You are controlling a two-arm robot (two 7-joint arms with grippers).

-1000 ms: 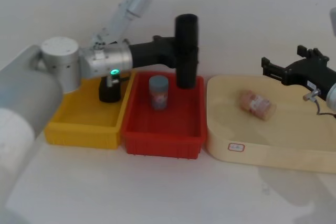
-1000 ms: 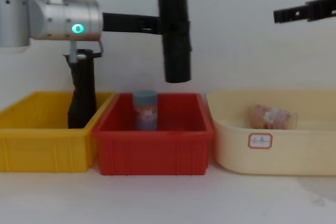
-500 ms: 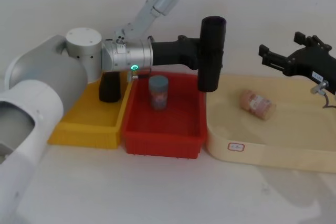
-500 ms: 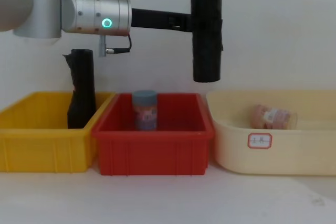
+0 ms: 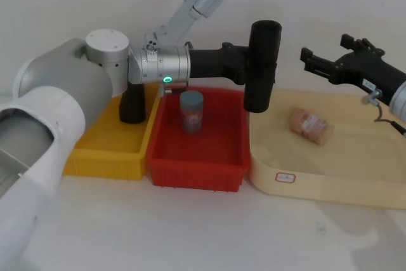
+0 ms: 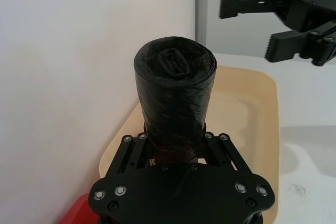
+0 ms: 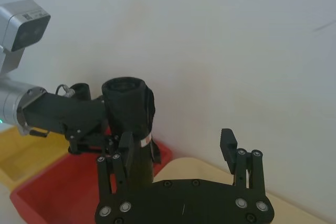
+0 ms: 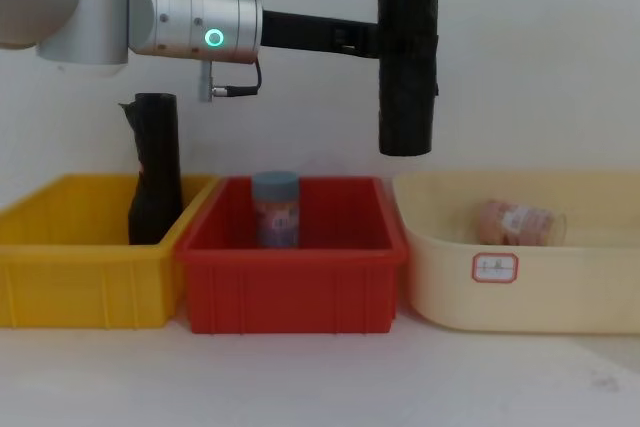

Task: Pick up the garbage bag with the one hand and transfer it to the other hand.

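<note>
- Garbage bag [image 5: 263, 65]: smooth, thick black plastic roll, flat-ended. It is upright in mid-air in the upper middle of the head view, over the seam between the red plastic bin [image 5: 196, 179] and the beige tray [image 5: 330, 190]. In the chest view its lower end is clear of both rims.
- Left gripper [image 5: 246, 70]: long, black, on the green-ringed silver arm, reaching in from the frame's left. It is clamped on the roll slightly above mid-height. This leaves the top and lower part bare, probably so that a second grip has room.
- Right gripper [image 5: 325, 54]: black, at upper right, fingers spread apart, with the opening turned toward the roll. It is near the roll's upper part but not touching it, and holds nothing.
- Judged step: presenting the roll for the hand-over, not yet received.
- Other stock, untouched:
  - slimmer ragged-topped black roll [image 5: 132, 106] standing in the yellow bin [image 5: 104, 160]
  - blue-lidded jar [image 5: 191, 111] upright in the red bin
  - pinkish jar [image 5: 312, 125] lying in the beige tray
  - all the containers sit on the white tabletop [image 5: 190, 233]
</note>
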